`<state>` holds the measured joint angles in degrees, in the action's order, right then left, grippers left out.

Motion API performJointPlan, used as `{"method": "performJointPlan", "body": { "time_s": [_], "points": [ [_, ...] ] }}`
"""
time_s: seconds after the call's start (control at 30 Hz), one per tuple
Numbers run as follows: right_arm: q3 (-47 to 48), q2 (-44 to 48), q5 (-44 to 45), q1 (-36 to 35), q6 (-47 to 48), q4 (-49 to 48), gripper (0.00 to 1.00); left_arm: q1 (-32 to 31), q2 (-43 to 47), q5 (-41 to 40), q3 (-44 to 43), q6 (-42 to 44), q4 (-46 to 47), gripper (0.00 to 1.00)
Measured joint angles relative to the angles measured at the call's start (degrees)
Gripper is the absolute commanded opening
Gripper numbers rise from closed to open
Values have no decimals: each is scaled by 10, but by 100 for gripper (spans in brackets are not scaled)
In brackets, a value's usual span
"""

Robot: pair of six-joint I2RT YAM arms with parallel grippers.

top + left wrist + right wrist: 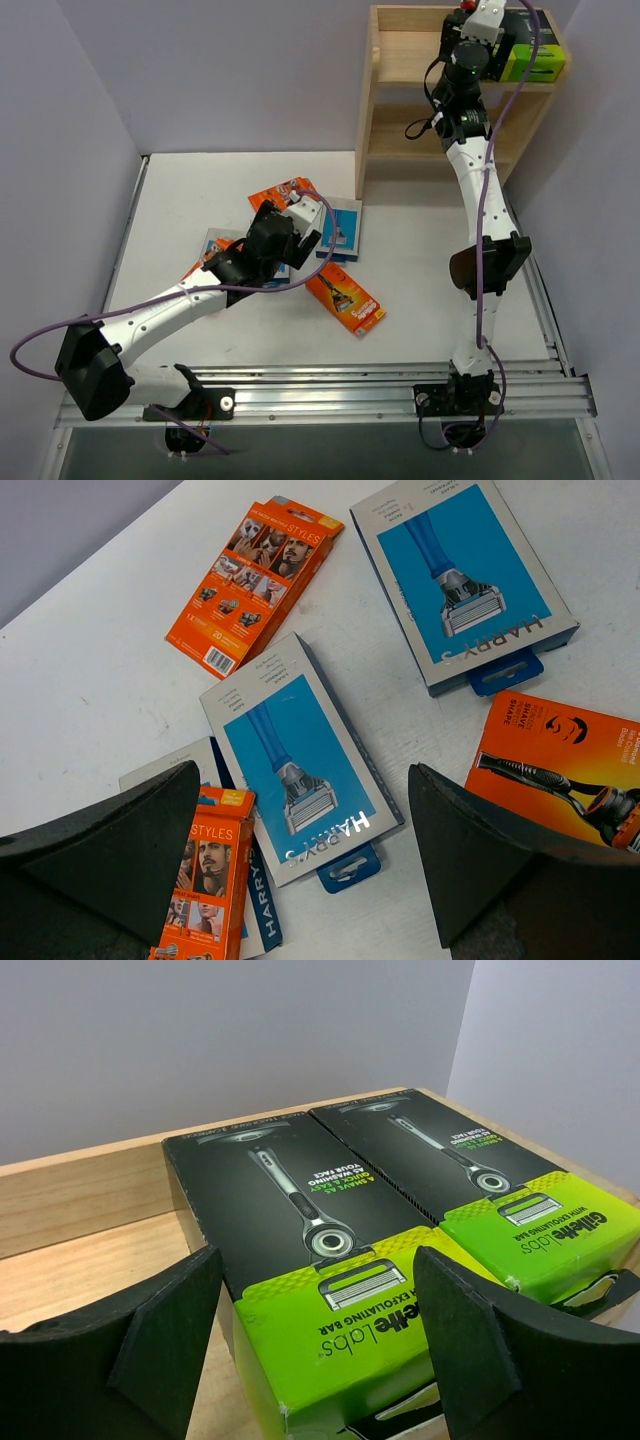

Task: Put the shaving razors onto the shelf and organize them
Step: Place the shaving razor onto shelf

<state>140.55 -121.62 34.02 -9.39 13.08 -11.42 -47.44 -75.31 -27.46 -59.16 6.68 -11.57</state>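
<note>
Two black boxes with lime-green ends lie side by side on the top tier of the wooden shelf. In the right wrist view my open right gripper hovers over the green end of the left box, beside the right box. My left gripper is open above the table packs, over a light-blue card. Other light-blue cards and three orange packs lie around it.
The shelf's lower tier shows bare wood. An orange pack lies apart from the cluster toward the table's front. Grey walls close in on the left and right. A metal rail runs along the near edge.
</note>
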Motion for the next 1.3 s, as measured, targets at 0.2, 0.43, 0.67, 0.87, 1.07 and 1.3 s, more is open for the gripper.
{"method": "performJointPlan", "body": {
  "time_s": [0.2,0.43,0.67,0.87,1.07,1.3],
  "points": [
    [-3,0,-9,11,-13,-10,88,0,-5,3,-2,0,0,94],
    [-3,0,-13,13,-17,-10,100,0,-6,3,-2,0,0,94],
    [-3,0,-15,13,-17,-10,100,0,-8,7,-7,0,-4,94],
    [-3,0,-15,12,-13,-10,100,0,-8,8,-8,0,-11,94],
    [-3,0,-15,10,-3,-12,100,0,-8,9,-9,-1,-13,94],
    [-14,5,-18,3,7,-23,100,0,-8,9,-9,-2,-16,94]
  ]
}}
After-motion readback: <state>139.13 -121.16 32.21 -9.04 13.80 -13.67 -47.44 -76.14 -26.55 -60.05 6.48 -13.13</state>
